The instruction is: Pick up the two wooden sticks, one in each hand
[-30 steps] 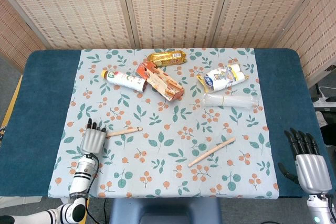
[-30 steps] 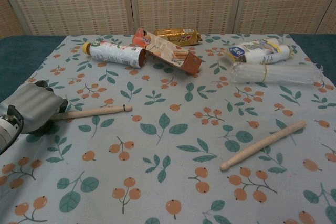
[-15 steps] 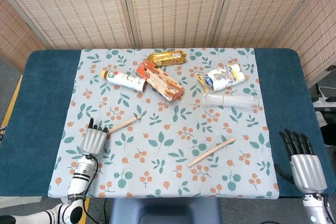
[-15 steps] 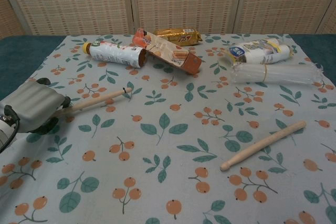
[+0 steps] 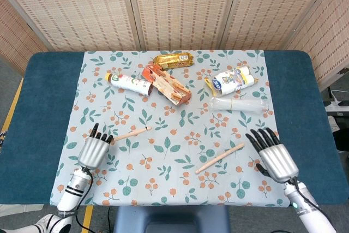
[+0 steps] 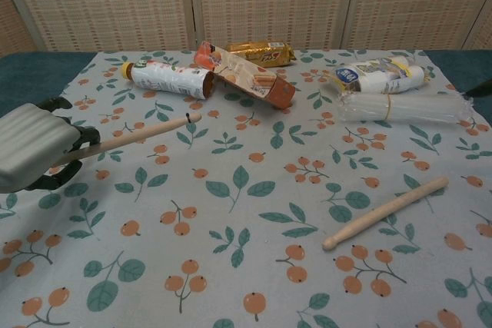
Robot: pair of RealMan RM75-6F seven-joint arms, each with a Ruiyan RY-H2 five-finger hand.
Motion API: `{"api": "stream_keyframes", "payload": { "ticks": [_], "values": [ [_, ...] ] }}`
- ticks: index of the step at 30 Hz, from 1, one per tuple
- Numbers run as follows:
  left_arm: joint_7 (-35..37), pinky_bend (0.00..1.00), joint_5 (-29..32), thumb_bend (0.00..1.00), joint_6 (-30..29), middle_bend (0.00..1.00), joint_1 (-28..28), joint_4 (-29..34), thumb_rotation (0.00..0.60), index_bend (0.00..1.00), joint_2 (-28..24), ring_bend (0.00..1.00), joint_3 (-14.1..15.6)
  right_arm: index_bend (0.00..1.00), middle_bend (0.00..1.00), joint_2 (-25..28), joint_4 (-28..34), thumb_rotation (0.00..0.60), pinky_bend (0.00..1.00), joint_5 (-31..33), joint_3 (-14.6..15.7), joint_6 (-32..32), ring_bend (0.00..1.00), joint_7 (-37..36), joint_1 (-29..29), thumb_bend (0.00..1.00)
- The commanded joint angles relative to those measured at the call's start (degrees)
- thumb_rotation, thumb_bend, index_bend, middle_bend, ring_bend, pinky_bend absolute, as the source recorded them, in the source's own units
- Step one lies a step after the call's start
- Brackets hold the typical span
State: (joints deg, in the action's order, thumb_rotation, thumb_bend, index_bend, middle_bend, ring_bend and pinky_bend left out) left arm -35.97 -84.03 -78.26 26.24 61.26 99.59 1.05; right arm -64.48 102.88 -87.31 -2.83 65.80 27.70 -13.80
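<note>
Now, one wooden stick (image 6: 131, 137) is being gripped at lower left by the left robot hand (image 6: 34, 147), second wooden stick (image 5: 220, 158) is lying lower centre-right on the tabletop (image 5: 38, 107), right robot hand (image 5: 274, 155) is being held beside it, fingers spread, holding nothing.

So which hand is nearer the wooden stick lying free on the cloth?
Right. The right hand hovers just beside the free stick, fingers spread; the left hand is across the cloth, holding the other stick.

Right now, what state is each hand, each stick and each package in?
Left hand: grips the left stick.
Left stick: held, far end raised.
Right hand: fingers spread, holding nothing.
Right stick: lying flat on the cloth, untouched.
Bottle: lying on its side.
Orange box: lying flat.
Clear sleeve: lying flat.
</note>
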Motion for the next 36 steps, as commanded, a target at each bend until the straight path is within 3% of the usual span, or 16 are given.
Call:
{"api": "stream_keyframes", "payload": {
  "ticks": [1,6,19,27,36],
  "values": [
    [0.50,0.19,-0.17,0.64,-0.29,0.83,-0.41,-0.16,0.600,0.78,-0.27,0.50,-0.36,0.08,0.08,-2.36,-2.58,0.600,0.00,3.53,-1.42,-8.18,0.00,5.96,-6.45,0.22],
    [0.97,0.19,-1.12,0.64,-0.96,0.83,-1.26,-0.68,0.600,0.78,-0.94,0.51,-0.17,0.13,0.13,-6.23,-8.86,0.600,0.00,1.92,-0.45,-11.08,0.00,4.40,-9.43,0.22],
    [1.46,0.19,-3.51,0.64,0.34,0.83,-2.31,-5.16,0.600,0.78,0.42,0.52,1.00,0.25,0.23,-15.83,-22.16,0.600,0.00,-2.61,2.76,-10.89,0.00,-3.35,-12.16,0.22],
    [1.99,0.19,-4.60,0.64,1.24,0.83,-2.27,-4.83,0.600,0.78,-0.25,0.52,1.13,0.29,0.26,-18.26,-25.33,0.600,0.00,-2.03,3.35,-11.88,0.00,-2.35,-13.36,0.24],
    [3.82,0.19,-5.50,0.64,1.32,0.83,-2.39,-5.07,0.600,0.78,-0.78,0.53,0.78,0.48,0.33,-19.86,-26.55,0.600,0.00,-0.70,2.89,-10.58,0.09,0.34,-13.75,0.27]
  ]
}}
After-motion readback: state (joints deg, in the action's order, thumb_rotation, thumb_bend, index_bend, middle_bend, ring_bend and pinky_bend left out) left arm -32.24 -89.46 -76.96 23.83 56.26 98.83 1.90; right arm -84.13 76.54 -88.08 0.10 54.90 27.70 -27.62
